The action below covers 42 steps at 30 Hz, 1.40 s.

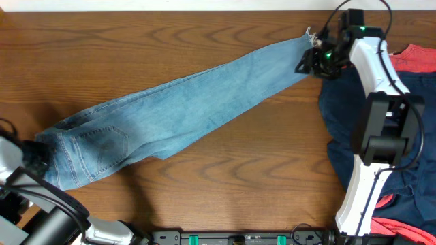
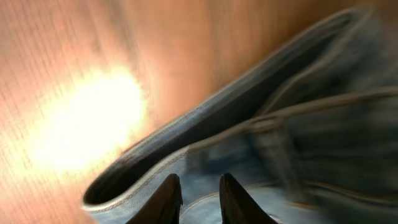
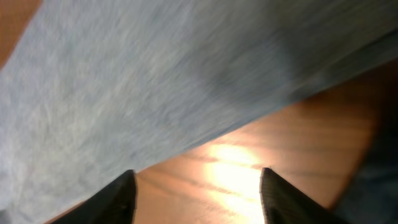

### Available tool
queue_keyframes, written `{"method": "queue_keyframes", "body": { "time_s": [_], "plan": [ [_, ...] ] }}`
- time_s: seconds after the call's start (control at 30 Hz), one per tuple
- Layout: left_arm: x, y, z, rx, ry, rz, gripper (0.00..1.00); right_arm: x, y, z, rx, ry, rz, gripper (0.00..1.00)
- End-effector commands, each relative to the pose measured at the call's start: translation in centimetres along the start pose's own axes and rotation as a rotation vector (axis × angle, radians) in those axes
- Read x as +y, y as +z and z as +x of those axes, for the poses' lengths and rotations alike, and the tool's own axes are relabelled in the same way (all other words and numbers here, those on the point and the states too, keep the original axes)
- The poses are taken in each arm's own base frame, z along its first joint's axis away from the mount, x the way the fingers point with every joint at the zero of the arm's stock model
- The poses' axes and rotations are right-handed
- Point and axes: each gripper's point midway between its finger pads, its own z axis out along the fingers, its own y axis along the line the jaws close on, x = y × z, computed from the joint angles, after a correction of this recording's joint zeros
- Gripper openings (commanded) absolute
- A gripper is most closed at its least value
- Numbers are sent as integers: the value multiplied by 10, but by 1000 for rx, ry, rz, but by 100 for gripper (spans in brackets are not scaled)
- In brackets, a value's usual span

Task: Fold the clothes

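The light-blue denim jeans (image 1: 184, 102) lie stretched diagonally on the wooden table, waist and back pocket at lower left, frayed hem at upper right. My left gripper (image 1: 34, 155) is at the waist. In the left wrist view its fingers (image 2: 199, 193) are nearly closed with the waistband (image 2: 186, 155) below them. My right gripper (image 1: 304, 64) is beside the hem. In the right wrist view it (image 3: 198, 186) is open over bare wood, with the jeans leg (image 3: 155, 81) just beyond the fingertips. A dark navy garment (image 1: 340, 116) and a coral-red T-shirt (image 1: 417, 60) lie at the right.
The wooden table (image 1: 136, 41) is bare above and below the jeans. The right arm's white links (image 1: 371, 129) stand over the navy garment. More coral-red cloth (image 1: 395, 224) shows at the lower right. A black rail (image 1: 238, 238) runs along the front edge.
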Motion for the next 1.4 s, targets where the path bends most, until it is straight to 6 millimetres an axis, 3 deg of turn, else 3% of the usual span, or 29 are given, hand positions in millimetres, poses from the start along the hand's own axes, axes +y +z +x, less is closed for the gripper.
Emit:
{"method": "queue_keyframes", "body": {
  "time_s": [0.0,0.07,0.13,0.23,0.33,0.47,0.6,0.77,1.0,1.13,1.3,1.37],
  "plan": [
    [-42,-13,20,128,76,230,27,30,10,15,60,-90,-32,67],
    [-38,-14,42,208,94,201,31,56,13,31,115,-138,-113,68],
    [-21,-10,56,243,110,98,38,83,16,49,173,-196,-191,69],
    [4,-6,59,230,97,-43,50,114,24,80,272,-243,-205,69],
    [13,-5,49,188,93,-95,58,150,33,120,388,-343,-217,69],
    [18,-3,37,130,97,-128,59,195,42,178,529,-454,-204,67],
    [16,-2,34,118,98,-122,51,229,54,230,618,-514,-124,65],
    [16,2,35,126,98,-127,51,262,72,273,637,-497,-49,76],
    [17,15,41,169,99,-135,52,311,105,305,551,-326,-45,79],
    [13,22,46,203,95,-111,52,326,124,315,511,-230,-66,80],
    [9,27,46,208,93,-97,46,333,141,307,444,-165,-98,75],
    [9,28,45,204,94,-94,38,340,147,300,407,-155,-127,65]
  ]
}}
